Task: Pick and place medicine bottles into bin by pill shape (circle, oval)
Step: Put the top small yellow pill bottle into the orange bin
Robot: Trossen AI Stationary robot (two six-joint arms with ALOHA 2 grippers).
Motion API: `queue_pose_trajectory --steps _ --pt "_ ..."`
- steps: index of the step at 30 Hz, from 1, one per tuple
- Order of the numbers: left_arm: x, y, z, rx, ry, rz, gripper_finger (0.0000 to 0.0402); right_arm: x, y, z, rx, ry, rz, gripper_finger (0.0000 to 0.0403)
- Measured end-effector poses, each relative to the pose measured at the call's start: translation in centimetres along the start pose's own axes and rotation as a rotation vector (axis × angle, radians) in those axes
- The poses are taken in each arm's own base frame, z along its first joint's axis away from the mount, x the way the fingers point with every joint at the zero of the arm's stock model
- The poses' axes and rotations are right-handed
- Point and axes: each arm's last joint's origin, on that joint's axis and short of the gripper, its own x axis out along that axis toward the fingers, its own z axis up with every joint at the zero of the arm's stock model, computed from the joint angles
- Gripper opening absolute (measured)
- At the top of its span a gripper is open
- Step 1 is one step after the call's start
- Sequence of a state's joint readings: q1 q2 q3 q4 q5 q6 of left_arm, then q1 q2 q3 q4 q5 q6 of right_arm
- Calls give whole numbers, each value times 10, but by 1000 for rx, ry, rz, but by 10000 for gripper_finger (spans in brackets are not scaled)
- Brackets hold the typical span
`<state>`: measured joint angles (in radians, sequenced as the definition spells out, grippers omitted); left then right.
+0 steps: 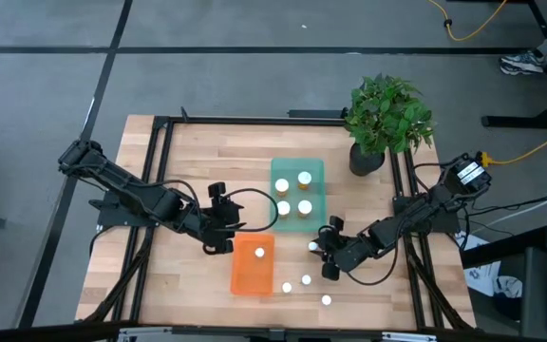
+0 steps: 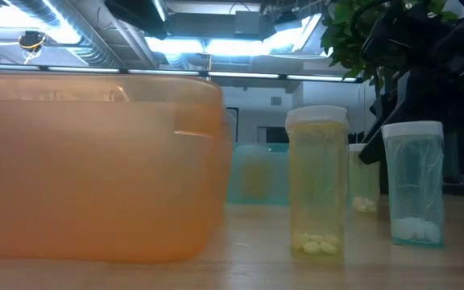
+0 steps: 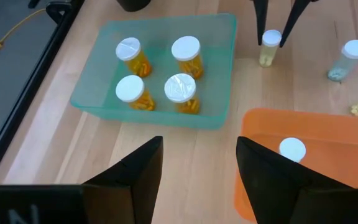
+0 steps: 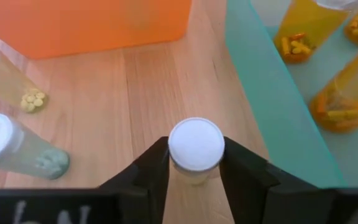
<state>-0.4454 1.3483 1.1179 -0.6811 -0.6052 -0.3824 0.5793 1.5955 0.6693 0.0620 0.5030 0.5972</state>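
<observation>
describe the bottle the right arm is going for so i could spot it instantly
Start at the teal tray in the table's middle; just off its corner nearest the right arm stands a small white-capped bottle. Unlike the three loose bottles beside the orange bin, it sits between the right gripper's fingers.

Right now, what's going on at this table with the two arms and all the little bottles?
The robot is sorting medicine bottles into trays. The right pincer straddles a small bottle standing beside the teal tray, which holds four wide-capped bottles. The left pincer hangs open by the orange tray, holding one bottle. Three wait on the table.
</observation>
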Motion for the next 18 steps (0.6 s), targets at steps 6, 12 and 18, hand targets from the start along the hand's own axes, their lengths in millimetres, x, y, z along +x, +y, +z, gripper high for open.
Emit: queue_pose_trajectory --steps 6,12,18 --pt "0 0 0 0 0 0 195 0 0 0 2 -3 2 116" --pt "0 0 0 1 0 0 196 -2 8 14 -39 -36 30 114" --pt "0 0 0 1 1 0 196 -12 28 51 -170 -89 83 113"
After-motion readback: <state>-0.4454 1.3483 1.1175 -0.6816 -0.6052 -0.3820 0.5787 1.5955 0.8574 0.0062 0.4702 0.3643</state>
